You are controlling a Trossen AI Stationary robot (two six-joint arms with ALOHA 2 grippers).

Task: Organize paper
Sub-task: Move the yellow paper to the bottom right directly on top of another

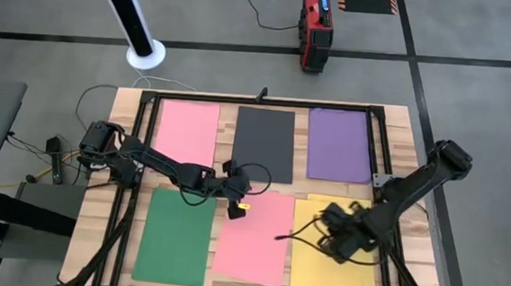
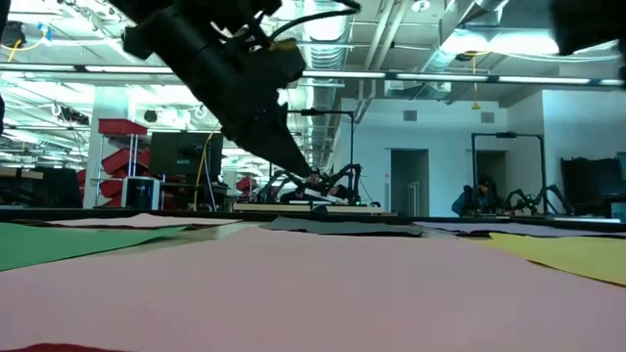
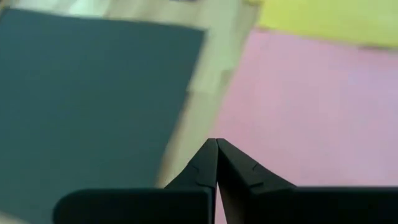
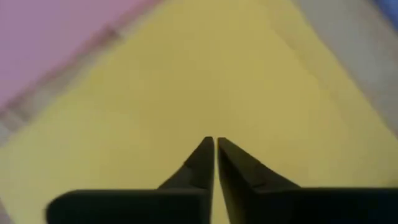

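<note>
Six paper sheets lie flat on the surface in 2 rows. The left end effector (image 1: 236, 207) is pinched closed w/ nothing in it. It hangs over the near pink sheet (image 1: 253, 237), at its top left corner. The dark grey sheet (image 1: 264, 145) is just past it, w/ a strip of bare wood (image 3: 202, 93) in between. The right end effector (image 1: 332, 234) is closed too, holding nothing, right over the yellow sheet (image 1: 337, 266).

My guess: the pink sheet gets moved next. To do it well, open the fingers a bit, go down slow at the corner, pinch only that 1 sheet, and slide it gently so it doesn't bend.
</note>
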